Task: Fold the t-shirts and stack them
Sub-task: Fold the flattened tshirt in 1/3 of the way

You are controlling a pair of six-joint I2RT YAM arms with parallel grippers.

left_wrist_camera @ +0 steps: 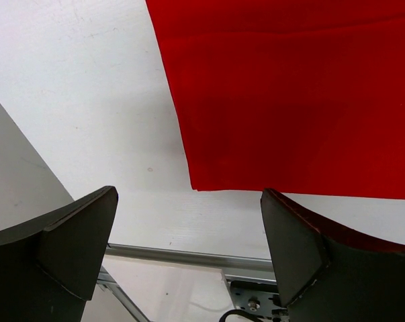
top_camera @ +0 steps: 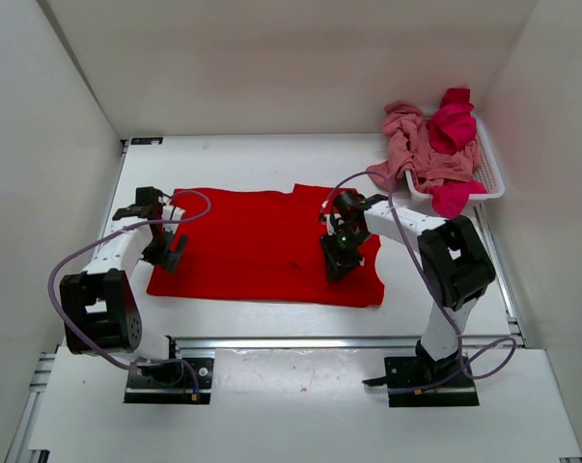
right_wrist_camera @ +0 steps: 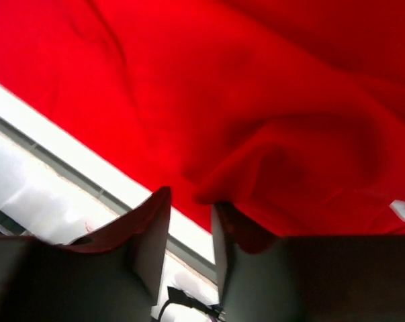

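1. We judge the task barely begun. Only the red t-shirt (top_camera: 262, 246) is out, lying flat in the middle of the table (top_camera: 271, 159) with its hem at the left. It is already folded in half lengthwise and nothing is stacked.
2. The right gripper (right_wrist_camera: 191, 201) is down on the shirt's right part, towards the near right corner of the table. Its jaws are drawn close together and pinch a raised ridge of red cloth.
3. The left gripper (left_wrist_camera: 189, 201) hovers over the shirt's near left corner, jaws spread wide and holding nothing.
4. The salmon t-shirt (top_camera: 406, 145) and magenta t-shirt (top_camera: 453, 125) lie crumpled together in the white basket (top_camera: 488, 174) at the far right corner of the table, partly spilling over its rim. Both are left to take out, spread, fold and stack.
5. Nothing lies on the red cloth except the right arm itself. That arm reaches across the shirt's right part, so a fold from that side would need it moved first.
6. A metal rail (top_camera: 300, 340) runs along the near edge, just beyond the shirt.
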